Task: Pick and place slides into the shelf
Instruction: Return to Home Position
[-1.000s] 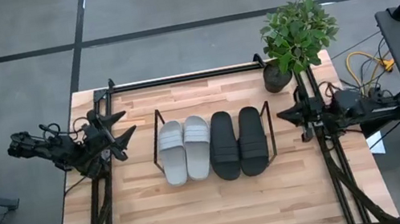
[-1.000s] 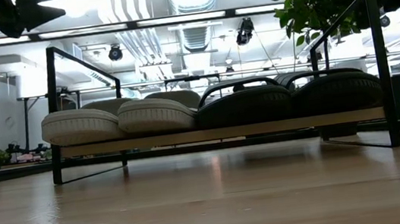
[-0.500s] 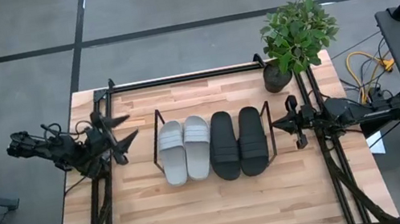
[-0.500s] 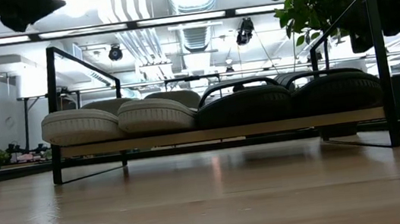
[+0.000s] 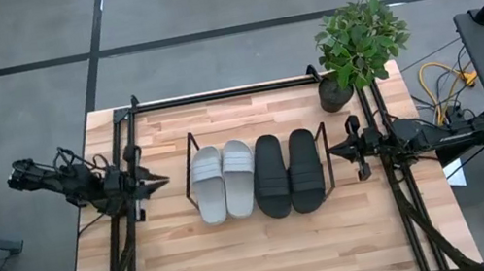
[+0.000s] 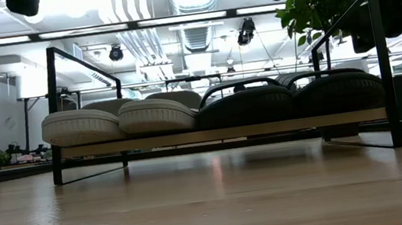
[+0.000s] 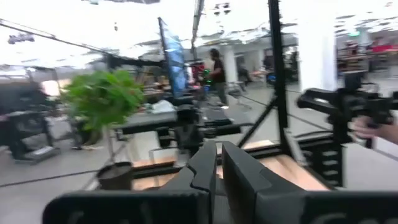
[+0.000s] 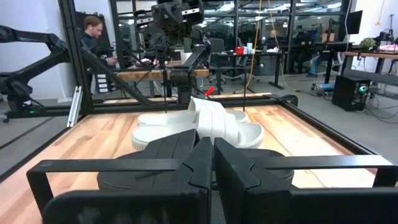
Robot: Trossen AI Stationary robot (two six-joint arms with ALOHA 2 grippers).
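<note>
The shelf [image 5: 192, 168] stands at the table's middle, with its wood board [image 6: 219, 134] a little above the tabletop. Four slides lie side by side on the board, soles down: the grey pair [image 5: 223, 181] on the left, the black pair [image 5: 288, 172] on the right. My left gripper [image 5: 163, 180] hovers left of the shelf, shut and holding nothing, its fingers [image 7: 219, 168] pointing toward the shelf. My right gripper [image 5: 333, 151] hovers right of the shelf, shut and holding nothing [image 8: 211, 155], pointing level at the slides.
A potted plant [image 5: 359, 42] stands at the table's far right corner. A black rail frame [image 5: 220, 93] runs along the far edge and down both sides. Bare wood [image 5: 263, 260] lies between the shelf and the near edge. A person [image 8: 93, 37] stands in the room beyond.
My left gripper has shut from wide open and its wrist has swung round, so the fingers now point at the shelf. My right gripper has sunk a little and then kept still. The slides and the shelf have not moved.
</note>
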